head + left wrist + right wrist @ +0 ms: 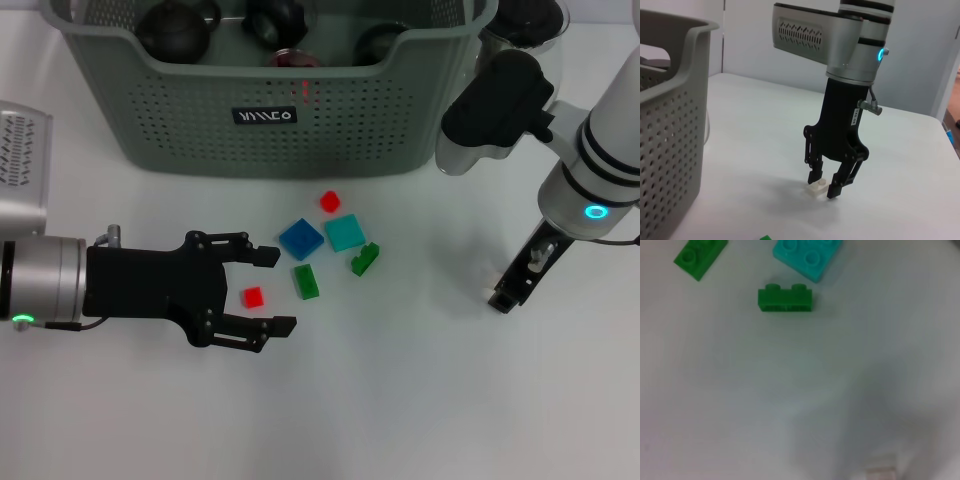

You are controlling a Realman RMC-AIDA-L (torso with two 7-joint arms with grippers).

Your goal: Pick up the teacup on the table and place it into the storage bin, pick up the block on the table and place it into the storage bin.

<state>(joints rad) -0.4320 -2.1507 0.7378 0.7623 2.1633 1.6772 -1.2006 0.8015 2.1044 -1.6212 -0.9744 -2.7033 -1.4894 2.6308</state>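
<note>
Down on the white table (420,400), the right gripper (823,186) stands upright with its fingers slightly parted around a small white block (816,187), well clear of the scattered red, blue, teal and green bricks. Beside those, the left gripper (272,290) hovers wide open above a red block (253,296). Behind, along the far edge, the storage bin (200,130) holds dark teacups; its black label's white lettering cannot be read.

White lettering, not legible, on storage bin (200,140) label (265,116)
</note>
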